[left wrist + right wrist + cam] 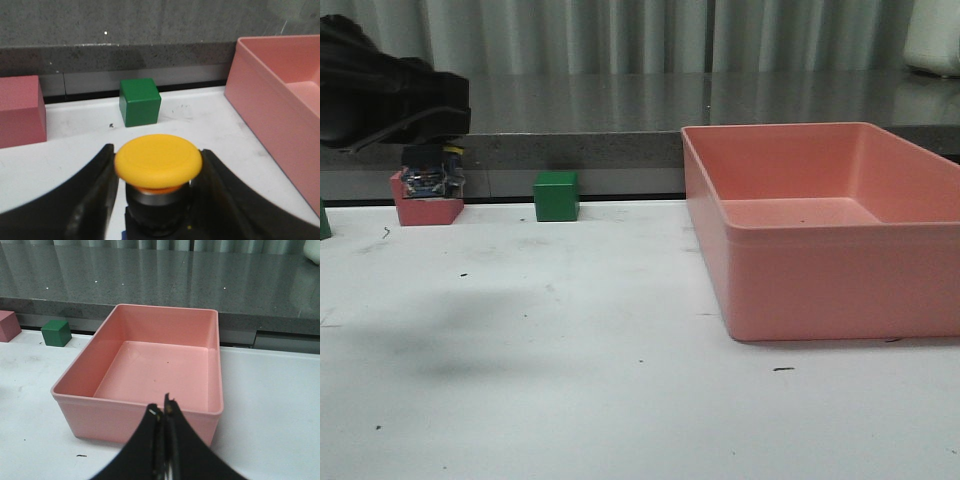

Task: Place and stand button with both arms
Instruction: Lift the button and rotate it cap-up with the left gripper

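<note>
My left gripper (156, 151) is shut on the button (158, 157). Its black fingers (95, 195) press both sides of the black body, just under the yellow mushroom cap. The cap faces the camera and the base block is mostly hidden. In the front view the left arm (380, 95) hangs at the far left, above the table. The button's blue-and-black base (432, 178) shows below the arm, in front of a pink block (428, 211). My right gripper (163, 410) is shut and empty, near the front wall of the pink bin (135, 415). It is out of the front view.
A green cube (556, 195) stands at the table's back edge; it also shows in the left wrist view (140, 101) and right wrist view (56, 333). The large empty pink bin (800, 270) fills the right side. A grey ledge (620, 140) runs behind the table.
</note>
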